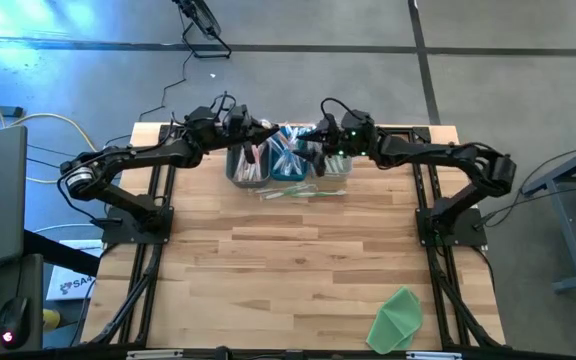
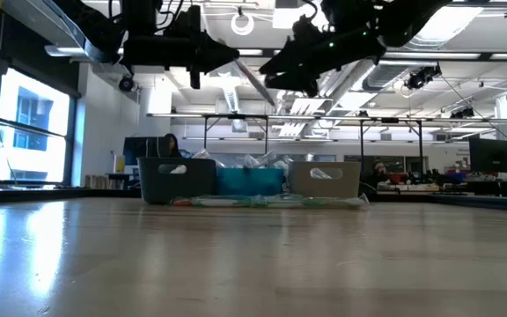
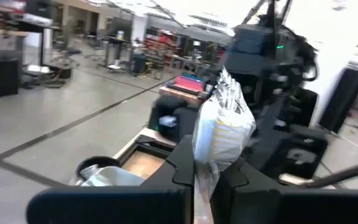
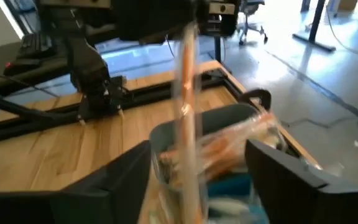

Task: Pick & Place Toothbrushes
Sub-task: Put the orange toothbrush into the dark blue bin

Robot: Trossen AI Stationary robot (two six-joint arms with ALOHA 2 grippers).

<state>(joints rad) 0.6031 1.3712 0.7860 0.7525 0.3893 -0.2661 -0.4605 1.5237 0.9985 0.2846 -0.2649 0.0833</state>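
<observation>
The wooden table (image 1: 298, 250) fills the middle of the high view, grey floor all round it. At upper centre stand three bins (image 1: 290, 165), dark, blue and pale, filled with toothbrushes (image 1: 298, 190), a few lying loose just in front. The left gripper (image 3: 207, 171) hovers above the bins, jaws pinching a wrapped toothbrush (image 3: 222, 124). The right gripper (image 4: 197, 165) beside it has its jaws spread around the same packet (image 4: 185, 106). A green cloth (image 1: 398, 318) lies at lower right. Behind, the low view shows an open workshop with windows at left.
</observation>
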